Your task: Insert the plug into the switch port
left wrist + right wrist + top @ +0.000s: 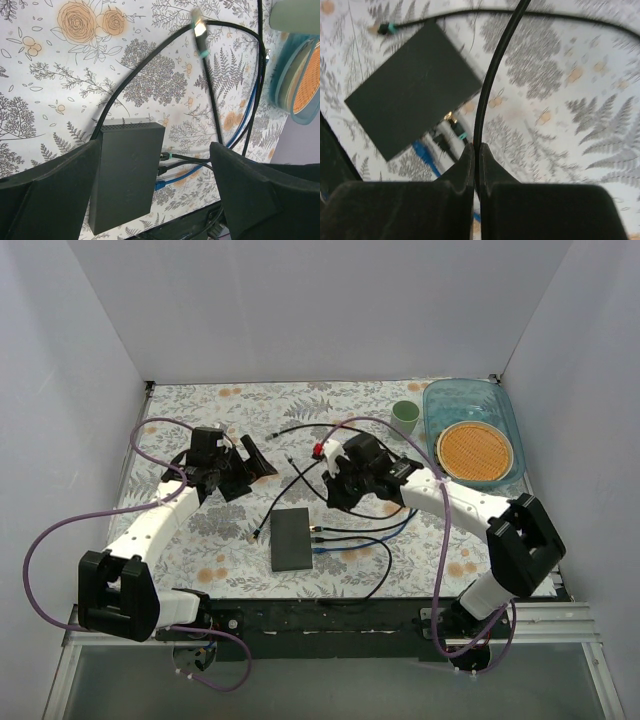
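The dark grey switch [291,539] lies flat on the floral cloth, its port edge [314,538] facing right. Three cables, two black and one blue [172,179], are plugged into that edge; the sockets themselves are hidden. My right gripper [340,485] hovers just beyond the switch, shut on a thin black cable [487,90]. In the right wrist view the gripper [476,150] pinches it near the plugged ends [451,125]. A loose plug [200,31] shows on a black cable. My left gripper [250,468] is open and empty at the left; its fingers [260,195] frame the switch [127,175].
Another loose plug with a teal band [385,28] lies left of the switch [410,95]. A green cup [405,415] and a blue tray [500,405] holding an orange woven disc stand at the back right. White walls enclose the table.
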You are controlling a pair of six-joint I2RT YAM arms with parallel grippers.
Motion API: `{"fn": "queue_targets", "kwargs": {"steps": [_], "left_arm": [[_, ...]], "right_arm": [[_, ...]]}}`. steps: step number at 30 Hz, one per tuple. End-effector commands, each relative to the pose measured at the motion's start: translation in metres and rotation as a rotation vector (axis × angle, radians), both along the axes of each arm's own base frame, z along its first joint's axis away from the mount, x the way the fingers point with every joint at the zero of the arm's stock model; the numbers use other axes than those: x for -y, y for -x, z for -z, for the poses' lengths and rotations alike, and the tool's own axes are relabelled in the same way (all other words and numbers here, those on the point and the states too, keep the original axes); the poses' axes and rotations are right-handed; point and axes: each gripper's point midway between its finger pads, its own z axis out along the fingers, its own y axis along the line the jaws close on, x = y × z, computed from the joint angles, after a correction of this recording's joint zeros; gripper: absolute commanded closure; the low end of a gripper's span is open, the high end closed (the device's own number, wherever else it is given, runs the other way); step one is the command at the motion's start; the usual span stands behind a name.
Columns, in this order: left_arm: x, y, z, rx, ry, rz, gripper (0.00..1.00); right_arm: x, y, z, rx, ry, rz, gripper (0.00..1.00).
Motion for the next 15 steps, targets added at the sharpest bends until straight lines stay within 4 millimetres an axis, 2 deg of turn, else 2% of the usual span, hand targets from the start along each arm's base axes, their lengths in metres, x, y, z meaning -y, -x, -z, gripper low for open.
{"fn": "queue_targets", "kwargs": {"steps": [1,3,6,7,8,11,13,14,15], "left_arm": [[0.002,0.001,0.002,-0.003,0.024,0.004,0.09],[0.003,0.005,0.006,-0.019,0.033,0.005,0.09],[0.006,0.013,0.012,-0.04,0.061,0.004,0.1],[0.007,0.015,0.014,-0.045,0.073,0.006,0.1],[0.008,0.016,0.016,-0.042,0.081,0.008,0.11],[0.009,0.024,0.027,-0.07,0.099,0.006,0.11],[0.011,0.028,0.034,-0.094,0.109,0.012,0.12],[0.012,0.027,0.036,-0.093,0.115,0.015,0.12],[0.014,0.028,0.037,-0.094,0.119,0.02,0.12]], "right_arm": [[0.027,0.062,0.029,-0.136,0.044,-0.116,0.99],[0.043,0.08,0.045,-0.164,0.087,-0.118,0.99],[0.057,0.086,0.045,-0.147,0.11,-0.102,0.96],[0.061,0.086,0.046,-0.139,0.121,-0.092,0.89],[0.061,0.085,0.045,-0.134,0.117,-0.085,0.7],[0.052,0.077,0.037,-0.11,0.084,-0.071,0.48],[0.045,0.071,0.036,-0.114,0.075,-0.067,0.45],[0.037,0.063,0.027,-0.091,0.05,-0.066,0.43],[0.032,0.06,0.03,-0.104,0.049,-0.057,0.43]]}}
